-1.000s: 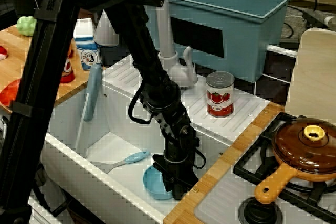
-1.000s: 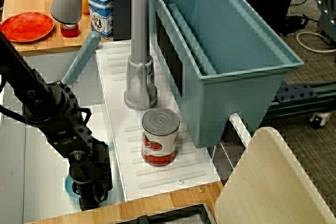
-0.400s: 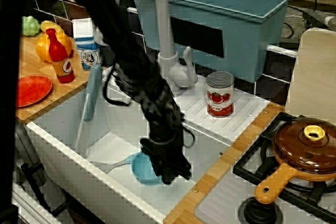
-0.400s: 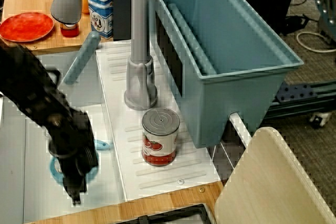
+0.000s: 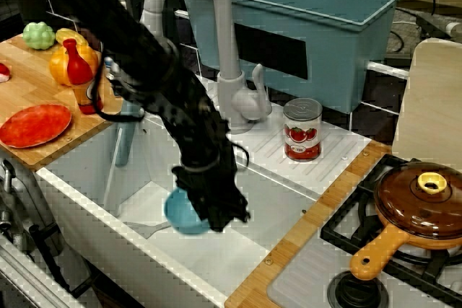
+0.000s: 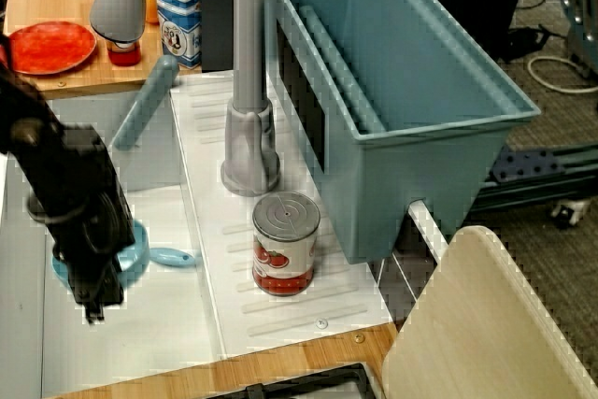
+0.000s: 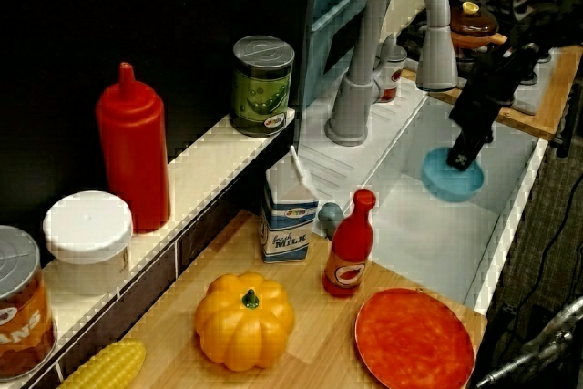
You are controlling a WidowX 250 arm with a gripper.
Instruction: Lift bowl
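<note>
the tool point(image 5: 215, 216) is clenched on the near rim of the bowl point(image 5: 183, 212), which hangs below it, clear of the sink point(image 5: 238, 247) floor, so only up is left.

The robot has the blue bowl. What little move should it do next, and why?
Probably keep raising it straight up a little. The gripper is clamped on the rim of the bowl, which looks lifted off the sink floor but sits below the sink's edge, and the faucet stands close by.
</note>
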